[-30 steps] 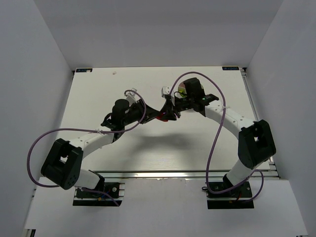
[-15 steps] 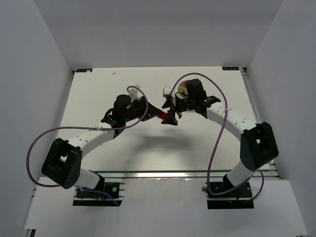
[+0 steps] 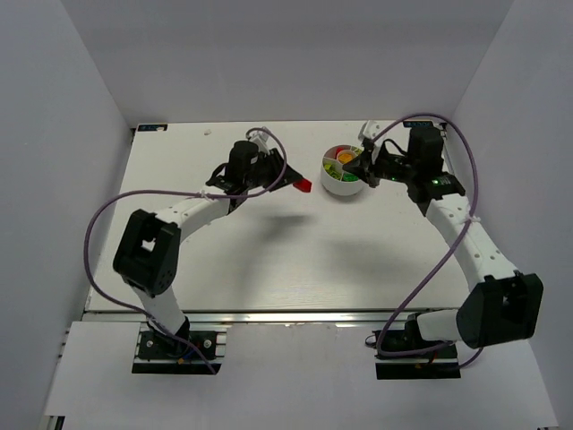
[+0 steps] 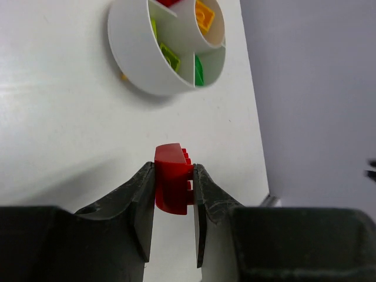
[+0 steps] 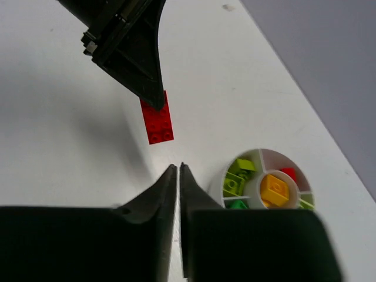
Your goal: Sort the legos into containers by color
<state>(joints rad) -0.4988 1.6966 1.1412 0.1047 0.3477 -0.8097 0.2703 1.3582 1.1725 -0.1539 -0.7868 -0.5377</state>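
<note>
My left gripper (image 4: 174, 167) is shut on a red lego (image 4: 172, 187) and holds it above the table, just left of the round white dish (image 3: 344, 184). The top view shows this gripper (image 3: 293, 181) and the lego (image 3: 304, 185). The dish's compartments (image 4: 130, 53) hold an orange lego (image 4: 204, 15) in the centre, yellow-green legos (image 4: 169, 56), a darker green one (image 4: 198, 70) and a red one. My right gripper (image 5: 178, 168) is shut and empty, raised at the dish's right side (image 3: 362, 167). Its view shows the held red lego (image 5: 157, 121) and the dish (image 5: 257, 154).
The dish stands near the table's back edge (image 3: 286, 124), right of the middle. White walls enclose the table on three sides. The left arm (image 3: 192, 208) stretches across the back left, and the right arm (image 3: 457, 224) runs along the right side.
The two grippers were together over the table's middle with the red lego. The left one has carried it back and right towards the dish. The right one has swung right, uncovering the dish.
</note>
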